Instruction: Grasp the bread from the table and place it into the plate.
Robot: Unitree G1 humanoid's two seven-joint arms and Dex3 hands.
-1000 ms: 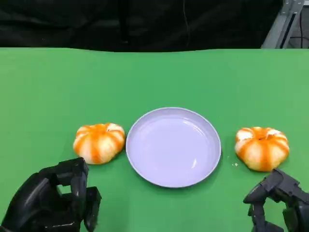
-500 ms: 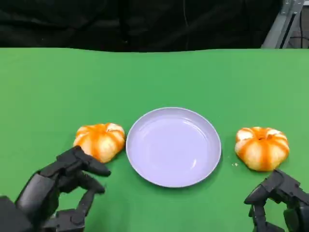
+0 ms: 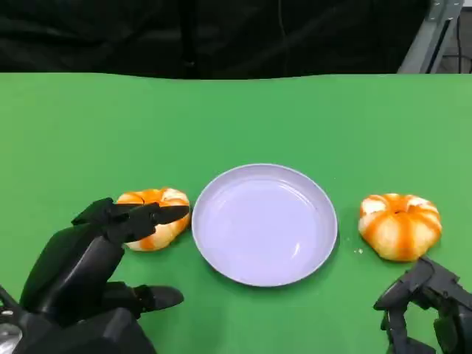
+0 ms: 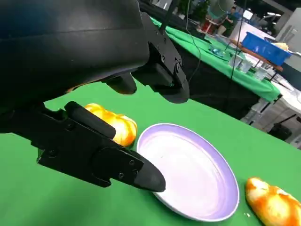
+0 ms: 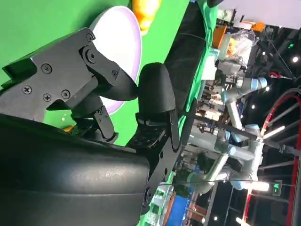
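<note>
The left hand (image 3: 88,273) hovers with fingers spread wide over the near side of the left bread (image 3: 158,214), holding nothing. The right hand (image 3: 428,310) (fingers nearly closed, empty) sits near the right bread (image 3: 399,225); both breads lie on the green table (image 3: 236,118) beside the plate (image 3: 264,223).

A green table (image 3: 236,118) stretches ahead of the left hand (image 3: 81,254) to a black curtain (image 3: 110,37), with a second green table (image 4: 249,82) farther beyond it carrying a blue bin (image 4: 265,49).
</note>
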